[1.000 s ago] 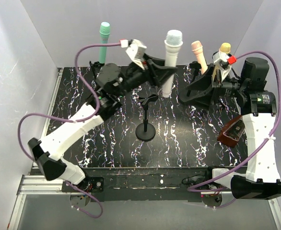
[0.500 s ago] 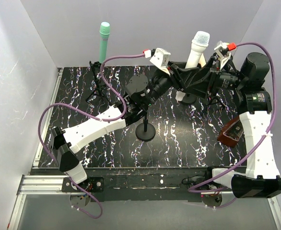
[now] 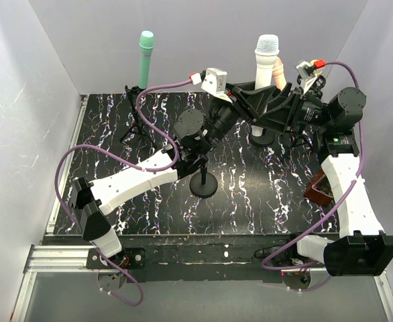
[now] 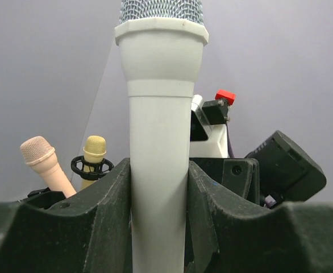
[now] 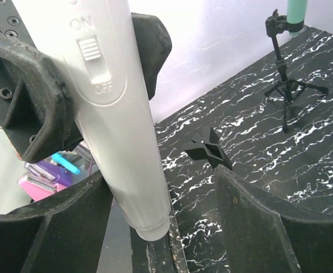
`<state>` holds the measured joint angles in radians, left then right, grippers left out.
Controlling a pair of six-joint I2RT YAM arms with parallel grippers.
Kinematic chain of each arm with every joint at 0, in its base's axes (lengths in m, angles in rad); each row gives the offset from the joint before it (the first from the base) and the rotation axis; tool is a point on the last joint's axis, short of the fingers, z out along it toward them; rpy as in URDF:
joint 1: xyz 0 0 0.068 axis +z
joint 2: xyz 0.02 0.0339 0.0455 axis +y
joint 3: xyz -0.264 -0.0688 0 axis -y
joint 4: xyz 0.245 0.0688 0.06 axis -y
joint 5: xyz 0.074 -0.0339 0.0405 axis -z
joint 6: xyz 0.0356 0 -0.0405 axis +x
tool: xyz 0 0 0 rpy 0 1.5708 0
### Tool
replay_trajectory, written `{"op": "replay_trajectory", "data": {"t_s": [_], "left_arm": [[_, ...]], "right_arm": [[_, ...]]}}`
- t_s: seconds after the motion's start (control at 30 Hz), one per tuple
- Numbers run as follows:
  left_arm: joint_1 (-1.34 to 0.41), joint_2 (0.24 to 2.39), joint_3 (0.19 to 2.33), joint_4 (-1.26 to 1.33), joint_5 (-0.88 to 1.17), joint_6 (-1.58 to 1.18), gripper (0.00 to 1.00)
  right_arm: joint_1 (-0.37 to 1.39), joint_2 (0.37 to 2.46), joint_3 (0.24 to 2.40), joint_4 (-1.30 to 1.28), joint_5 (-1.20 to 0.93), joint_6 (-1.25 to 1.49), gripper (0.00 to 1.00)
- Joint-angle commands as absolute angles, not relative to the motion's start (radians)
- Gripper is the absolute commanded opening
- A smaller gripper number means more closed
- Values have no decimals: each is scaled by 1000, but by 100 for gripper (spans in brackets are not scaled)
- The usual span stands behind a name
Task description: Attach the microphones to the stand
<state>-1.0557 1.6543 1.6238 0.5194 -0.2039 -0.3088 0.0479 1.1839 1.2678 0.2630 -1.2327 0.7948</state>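
My left gripper is shut on the white microphone and holds it upright at the back right; its jaws press both sides of the body. My right gripper is open, and the white microphone's lower end hangs between its fingers, near the left one. The peach-pink microphone and the yellow-tan microphone, which sits in a black ring clip, stand just behind. The teal-green microphone stands clipped on a tripod stand at the back left. An empty stand with a black clip stands mid-table.
A dark red-brown object lies at the table's right edge beside my right arm. White walls close in the back and both sides. Purple cables loop above both arms.
My left arm has swung the white microphone from the back middle over to the back right. My right gripper now brackets the white microphone's lower end.
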Motion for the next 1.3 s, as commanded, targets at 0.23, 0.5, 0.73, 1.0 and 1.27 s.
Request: {"op": "replay_trajectory", "data": {"t_s": [0.23, 0.5, 0.73, 1.0, 1.27], "left_arm": [[-1062, 1643, 1621, 589, -244, -350, 0], [-1063, 1559, 1565, 513, -195, -309, 17], [-1013, 1375, 1539, 114, -13, -157, 97], [-754, 1244, 1598, -443, 409, -32, 98], [-480, 1255, 1526, -510, 850, 23, 98]], "right_arm": [[66, 1180, 1243, 469, -1265, 896, 41], [64, 1166, 1310, 121, -1304, 550, 1], [61, 1157, 1443, -478, -1217, -38, 1], [63, 1181, 1486, -728, -1157, -438, 1], [67, 1193, 1460, -862, -1181, -764, 1]]}}
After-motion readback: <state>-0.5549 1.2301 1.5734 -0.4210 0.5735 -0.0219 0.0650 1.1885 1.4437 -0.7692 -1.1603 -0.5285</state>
